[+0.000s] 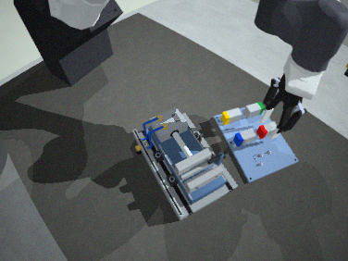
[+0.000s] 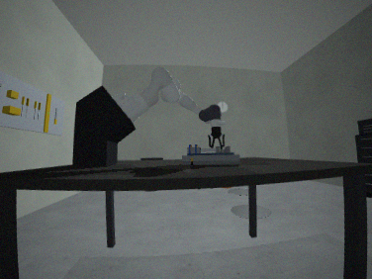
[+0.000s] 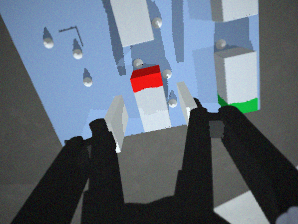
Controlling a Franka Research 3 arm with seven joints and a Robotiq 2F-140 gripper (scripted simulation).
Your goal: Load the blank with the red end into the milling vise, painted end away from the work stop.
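The blank with the red end lies flat on the blue infeed plate, near the plate's edge. My gripper hangs over its grey end. The two finger pads stand either side of it with a gap on each side. The gripper is open and holds nothing. The milling vise stands left of the plate with blue hoses at its far end. Nothing lies between its jaws.
Three other blanks lie on the plate: green-ended close beside my right finger, yellow-ended, and blue-ended. Small locating pins stand on the plate. The robot's dark base block is at the back left.
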